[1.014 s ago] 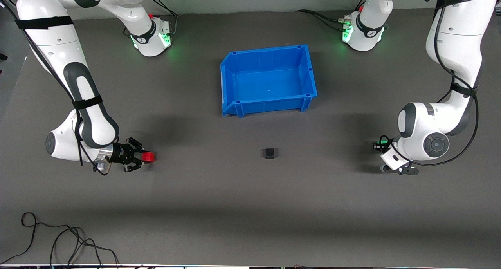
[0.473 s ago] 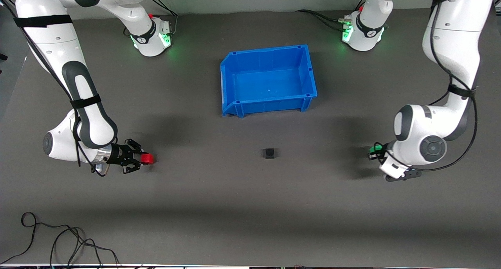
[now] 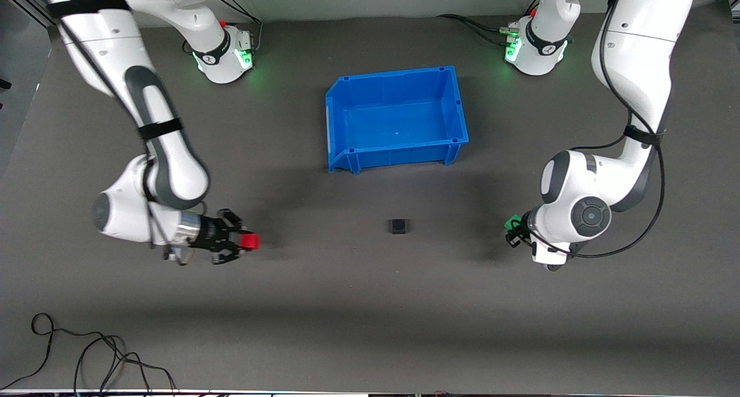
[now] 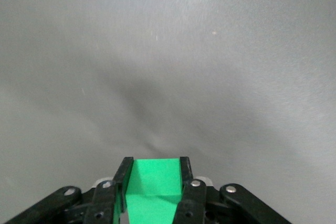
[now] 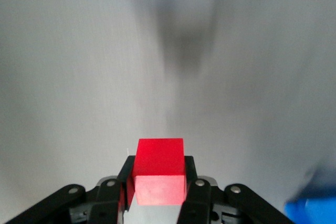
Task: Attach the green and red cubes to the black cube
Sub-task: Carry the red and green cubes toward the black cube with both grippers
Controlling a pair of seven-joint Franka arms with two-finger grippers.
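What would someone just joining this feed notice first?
Probably the big blue bin mid-table, between the two bases. Next, the colours in the hands: the right gripper holds the red cube and the left gripper the green cube, each at its own arm's end. Between them sits the black cube, alone, nearer the camera than the bin.

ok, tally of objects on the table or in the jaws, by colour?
Red: 1, red cube, in the right gripper
Green: 1, green cube, in the left gripper
Black: 1, black cube
Blue: 1, blue bin
Total: 4
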